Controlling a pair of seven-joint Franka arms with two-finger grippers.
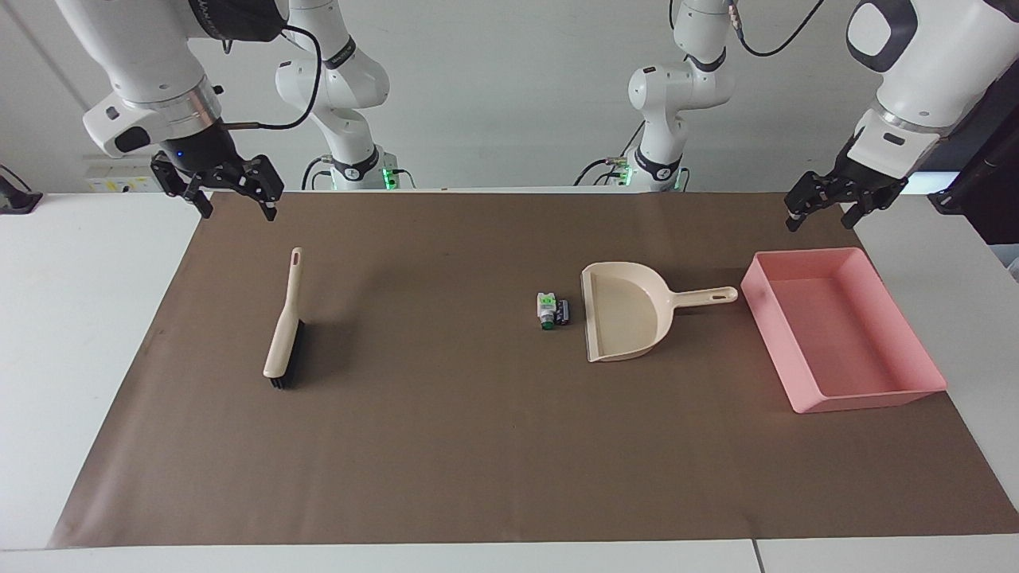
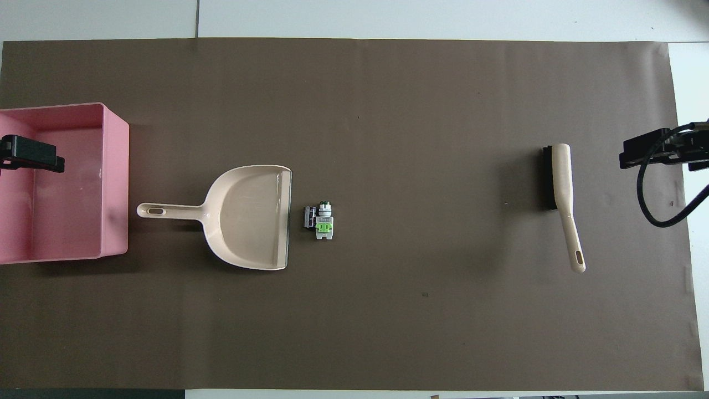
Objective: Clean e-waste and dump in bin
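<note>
Facing view first. Brown paper mat (image 1: 509,446) spread over the white counter (image 1: 80,318). E-waste (image 1: 554,310) at mid-mat: white piece with green markings (image 1: 546,309) touching dark piece (image 1: 564,311), side by side, just beside the open lip of the beige dustpan (image 1: 625,322). Dustpan mouth turned toward the right arm's end, handle pointing at the pink bin (image 1: 844,328), handle tip near the bin wall yet apart from it. Bin long axis running slantwise, nearer to farther from the robots. Brush (image 1: 284,334) well apart, toward the right arm's end, bristles down, handle pointing toward the robots. Nothing lying between brush and e-waste (bare mat only). Right tool (image 1: 232,199) hanging above the mat's robot-side edge, fingers spread, holding nothing. Left tool (image 1: 828,208) hanging over the mat corner by the bin, fingers spread, empty too.

Overhead view next. White piece (image 2: 324,220) with long axis running nearer-to-farther, dark piece (image 2: 309,217) between it and the dustpan (image 2: 249,221) lip. Bin (image 2: 113,177) cut off at the frame edge; left tool (image 2: 30,154) over its interior, height unreadable here. Right tool (image 2: 656,149) only partly seen, beside the brush (image 2: 562,194). Arms and bases visible only in the facing view.
</note>
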